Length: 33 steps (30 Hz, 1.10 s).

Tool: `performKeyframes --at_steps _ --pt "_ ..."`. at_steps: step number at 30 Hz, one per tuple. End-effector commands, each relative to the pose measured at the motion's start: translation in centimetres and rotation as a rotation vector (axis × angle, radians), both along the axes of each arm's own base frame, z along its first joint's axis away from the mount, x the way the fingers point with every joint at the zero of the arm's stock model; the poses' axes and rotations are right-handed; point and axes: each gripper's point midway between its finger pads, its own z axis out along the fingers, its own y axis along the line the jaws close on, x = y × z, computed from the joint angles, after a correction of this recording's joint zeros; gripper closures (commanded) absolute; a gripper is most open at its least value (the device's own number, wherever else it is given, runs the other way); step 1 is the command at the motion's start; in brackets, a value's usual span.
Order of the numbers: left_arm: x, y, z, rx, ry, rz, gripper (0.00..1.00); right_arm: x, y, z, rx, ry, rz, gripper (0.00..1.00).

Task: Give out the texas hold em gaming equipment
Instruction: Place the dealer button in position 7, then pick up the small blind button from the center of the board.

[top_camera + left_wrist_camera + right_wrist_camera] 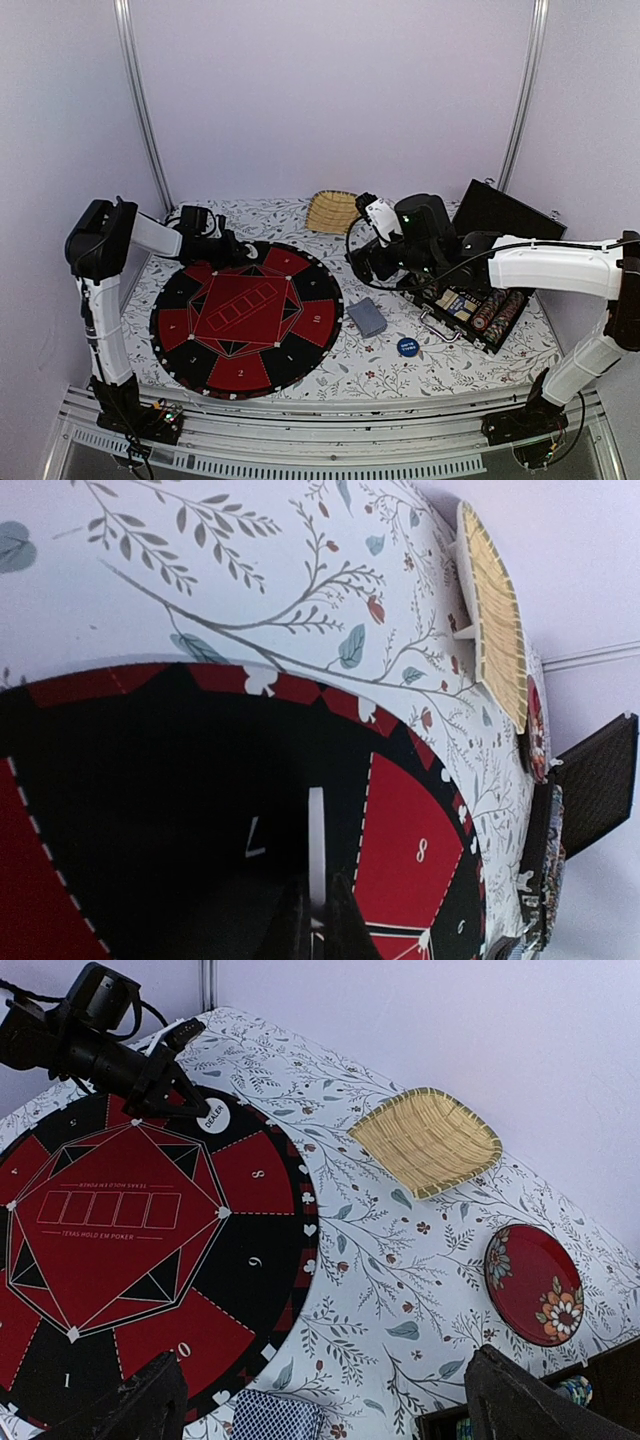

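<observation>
Right wrist view: the left tool [188, 1088] is pinched closed on a white dealer button [212, 1117] at the far rim of the round poker mat [120, 1210]. The right tool [320, 1405] gapes wide, holding nothing, over the bench [380, 1260] near the card deck [278, 1420].

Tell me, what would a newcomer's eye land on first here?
Probably the big round red-and-black poker mat on the left of the flowered table, where the left gripper pinches a white dealer button at the mat's far edge. Right of it lie a deck of cards, a blue chip and an open case of chips, with the right gripper hanging wide open nearby.
</observation>
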Motion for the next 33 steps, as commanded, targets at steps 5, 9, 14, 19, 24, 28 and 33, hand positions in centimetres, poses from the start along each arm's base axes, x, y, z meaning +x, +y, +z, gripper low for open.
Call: performKeyframes --at_steps 5,9,14,19,24,28,33 --pt "-1.0 1.6 -2.3 0.093 0.077 0.048 0.57 -0.3 -0.3 1.1 0.031 0.013 -0.007 0.01" --pt "-1.2 3.4 -1.0 0.207 0.054 0.088 0.34 -0.2 -0.5 1.2 0.029 0.014 -0.02 0.01" --pt "-1.0 4.9 3.8 0.339 -0.06 0.128 0.08 0.0 -0.7 1.4 0.034 0.007 -0.033 0.01" --pt "-1.8 3.9 8.2 0.44 -0.188 0.105 0.07 0.4 -1.0 1.4 0.064 0.033 -0.049 0.01" --pt "-3.1 1.2 11.2 0.499 -0.279 0.039 0.06 1.0 -1.7 1.3 0.076 0.057 -0.056 0.01" --pt "-4.0 -0.2 11.8 0.491 -0.29 0.001 0.06 1.3 -1.8 1.6 0.083 0.056 -0.046 0.01" --pt "-4.5 -0.7 11.7 0.482 -0.284 -0.005 0.06 1.5 -1.9 2.2 0.08 0.044 -0.033 0.01"
